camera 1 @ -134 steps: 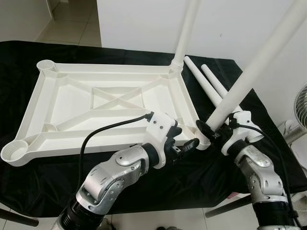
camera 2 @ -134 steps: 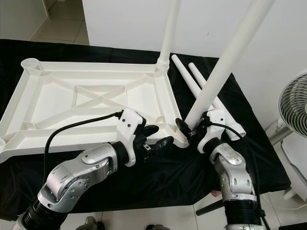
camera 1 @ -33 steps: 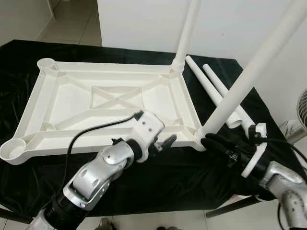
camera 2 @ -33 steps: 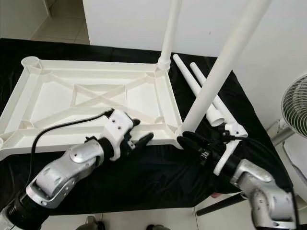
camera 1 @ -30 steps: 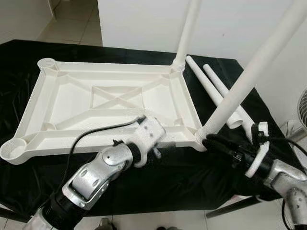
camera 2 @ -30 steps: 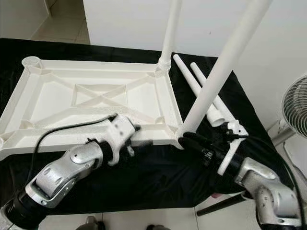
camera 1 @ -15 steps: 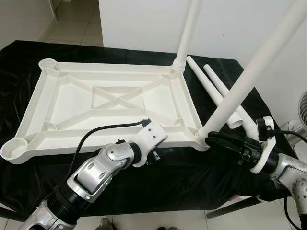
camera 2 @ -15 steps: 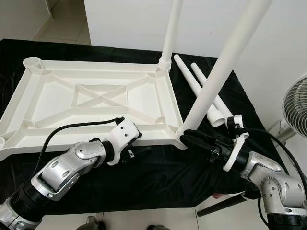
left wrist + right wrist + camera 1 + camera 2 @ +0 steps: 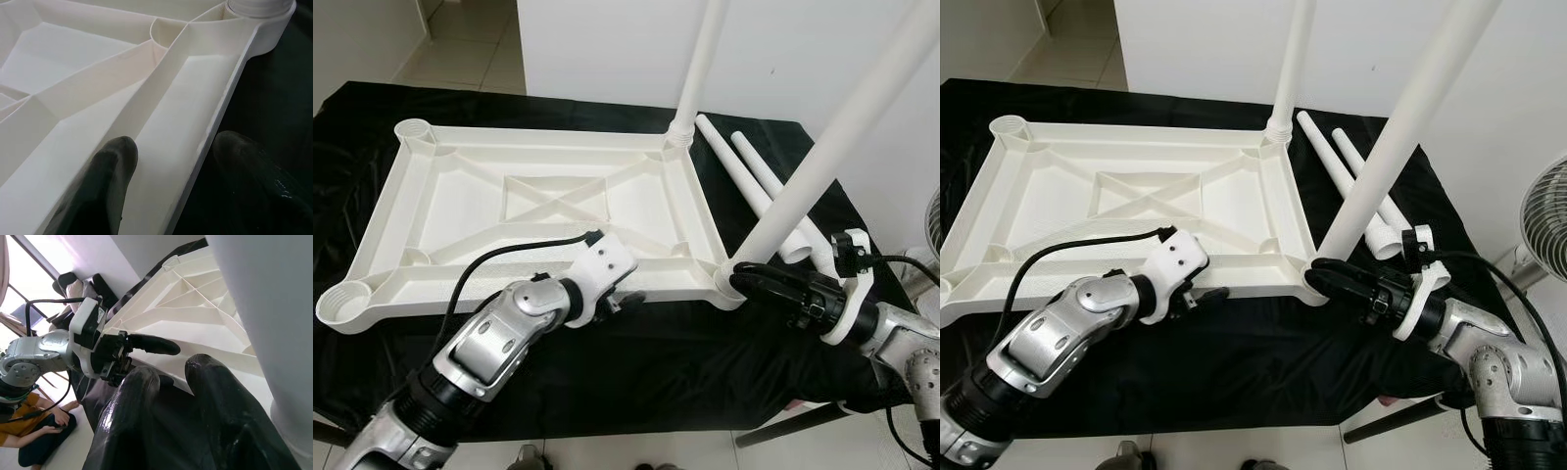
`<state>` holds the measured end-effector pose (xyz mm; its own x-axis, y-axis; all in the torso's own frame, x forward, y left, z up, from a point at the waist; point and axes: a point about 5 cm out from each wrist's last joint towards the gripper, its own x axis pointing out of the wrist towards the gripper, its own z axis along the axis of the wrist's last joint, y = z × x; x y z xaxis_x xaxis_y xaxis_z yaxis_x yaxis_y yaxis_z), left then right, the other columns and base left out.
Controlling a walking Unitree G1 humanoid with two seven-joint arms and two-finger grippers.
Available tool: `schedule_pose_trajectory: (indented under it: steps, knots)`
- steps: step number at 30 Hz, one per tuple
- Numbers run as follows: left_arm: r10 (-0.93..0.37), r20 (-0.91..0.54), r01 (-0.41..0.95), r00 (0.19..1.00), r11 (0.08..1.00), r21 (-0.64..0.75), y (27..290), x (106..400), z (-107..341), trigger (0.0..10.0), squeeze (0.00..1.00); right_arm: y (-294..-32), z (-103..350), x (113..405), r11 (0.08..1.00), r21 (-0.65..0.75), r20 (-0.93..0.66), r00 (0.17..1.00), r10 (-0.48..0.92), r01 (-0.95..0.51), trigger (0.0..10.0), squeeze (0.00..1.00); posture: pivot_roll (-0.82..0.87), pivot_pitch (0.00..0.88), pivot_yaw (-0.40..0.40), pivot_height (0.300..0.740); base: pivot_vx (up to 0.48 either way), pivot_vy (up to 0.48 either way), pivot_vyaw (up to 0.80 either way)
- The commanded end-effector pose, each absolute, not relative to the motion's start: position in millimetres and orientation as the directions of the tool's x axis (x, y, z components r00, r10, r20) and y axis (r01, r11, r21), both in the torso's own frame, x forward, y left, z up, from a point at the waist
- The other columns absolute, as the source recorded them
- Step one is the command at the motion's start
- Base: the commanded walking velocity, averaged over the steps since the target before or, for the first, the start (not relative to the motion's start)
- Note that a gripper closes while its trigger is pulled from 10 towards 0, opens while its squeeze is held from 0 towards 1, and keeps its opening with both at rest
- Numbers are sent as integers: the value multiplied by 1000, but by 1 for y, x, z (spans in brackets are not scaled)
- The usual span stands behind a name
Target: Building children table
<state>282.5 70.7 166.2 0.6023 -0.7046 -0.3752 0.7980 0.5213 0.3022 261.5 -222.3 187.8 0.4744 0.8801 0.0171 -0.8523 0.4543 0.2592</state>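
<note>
Two legs stand in the upturned table top point(image 9: 548, 201), one far point(image 9: 702, 59), one at the near right corner point(image 9: 832, 147), leaning right. Eye views: right gripper point(image 9: 756, 284), fingers close together, sits at that leg's socket point(image 9: 729, 277); left gripper point(image 9: 612, 299) is at the near rim. Spare legs point(image 9: 1356, 181) lie far right on the black cloth point(image 9: 1234, 362), nearer the right arm. Left wrist view: fingers point(image 9: 110, 161) spread astride the rim. Right wrist view: fingers point(image 9: 215, 391) nearly touching beside the leg base.
</note>
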Motion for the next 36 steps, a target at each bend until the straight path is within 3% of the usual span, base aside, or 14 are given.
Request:
schedule_pose_trajectory:
  steps: [1,9,21,36]
  knots:
    - [-680,-429,804,594,507,310,75,281,157,10000,0,-227,188,266,472,248,-9,485,874,-846,10000,0,32,141,-60,740,0,0,0]
    - [-629,-464,781,624,520,345,88,286,157,10000,0,-230,192,275,479,235,-4,492,871,-846,10000,0,36,144,-62,740,0,0,0]
    - [-650,-548,849,526,431,305,100,265,163,10000,0,-237,195,287,502,208,-10,511,859,-839,10000,0,40,148,-58,740,0,0,0]
    - [-803,-478,934,357,298,197,44,237,186,10000,0,-243,202,322,700,127,112,711,694,-703,10000,0,42,148,-60,740,0,0,0]
